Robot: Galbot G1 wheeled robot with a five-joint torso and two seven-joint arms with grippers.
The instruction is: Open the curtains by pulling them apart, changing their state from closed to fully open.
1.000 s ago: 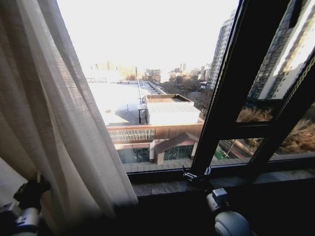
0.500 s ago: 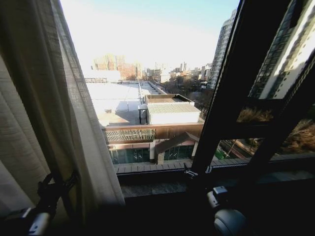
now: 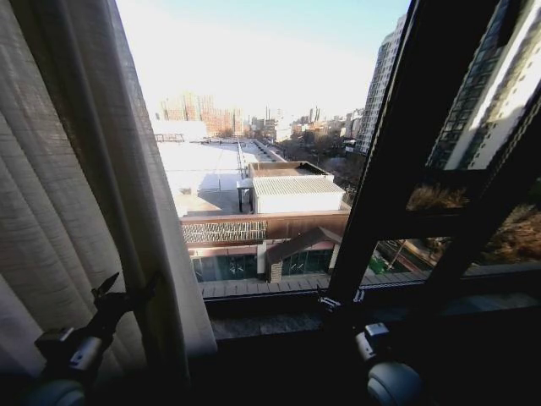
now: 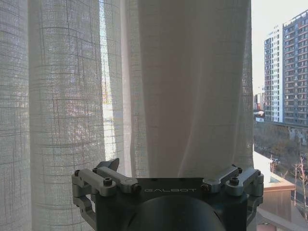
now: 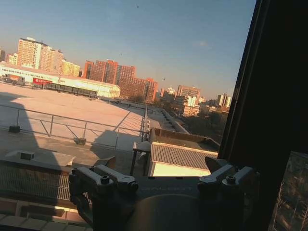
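At the left edge of the window, the curtains (image 3: 76,194) hang gathered in long pleats, leaving the middle and right of the glass bare so the rooftops and towers outside show through. The left gripper (image 3: 127,296) sits low against that bunched fabric, with a thick fold lying between its fingers; the left wrist view shows its linkages spread wide on either side of the fold (image 4: 192,96), so the jaws look open around the cloth rather than pinching it. My reading is that the arm is placed there because the panel has been carried to this side and the fold is simply resting in the open jaws. The right gripper (image 3: 338,303) waits low near the window sill (image 3: 279,323), beside the black window frame (image 3: 380,186), with nothing between its fingers; they also stand apart, facing the bare glass. No curtain shows on that side, so most of the opening looks done.
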